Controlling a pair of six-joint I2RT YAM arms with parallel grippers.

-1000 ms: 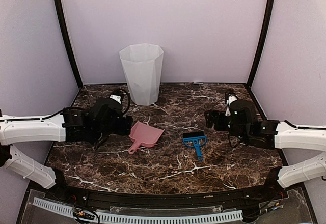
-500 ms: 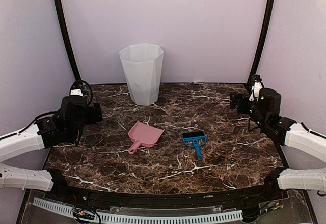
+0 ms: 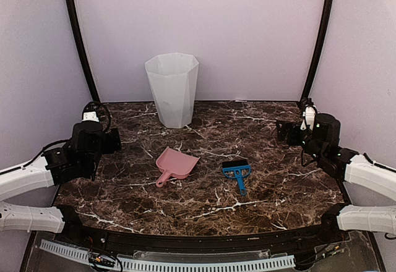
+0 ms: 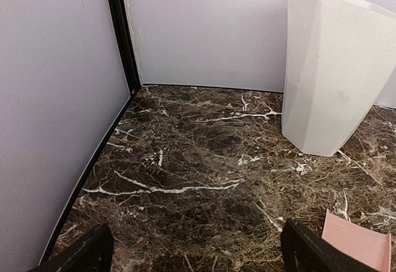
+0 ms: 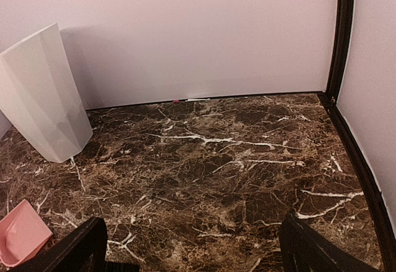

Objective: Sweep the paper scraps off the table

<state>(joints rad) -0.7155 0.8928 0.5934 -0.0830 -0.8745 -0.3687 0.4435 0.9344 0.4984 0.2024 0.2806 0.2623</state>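
Hanging over the table [image 3: 204,205], long axis front-to-back, left gripper [image 4: 198,253] and right gripper [image 5: 195,247] gape empty.

Drawn back to the sides of the desk [image 3: 204,205]
Within 1 second the left gripper [image 3: 115,140] has swung away from the pink dustpan [image 3: 176,162], and the right gripper [image 3: 283,130] from the blue brush [image 3: 237,172].

The table [image 3: 260,185] is dark brown, white-veined marble.

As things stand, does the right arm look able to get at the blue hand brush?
Probably yes: only bare table lies between its open tool and the brush, with nothing blocking the way.
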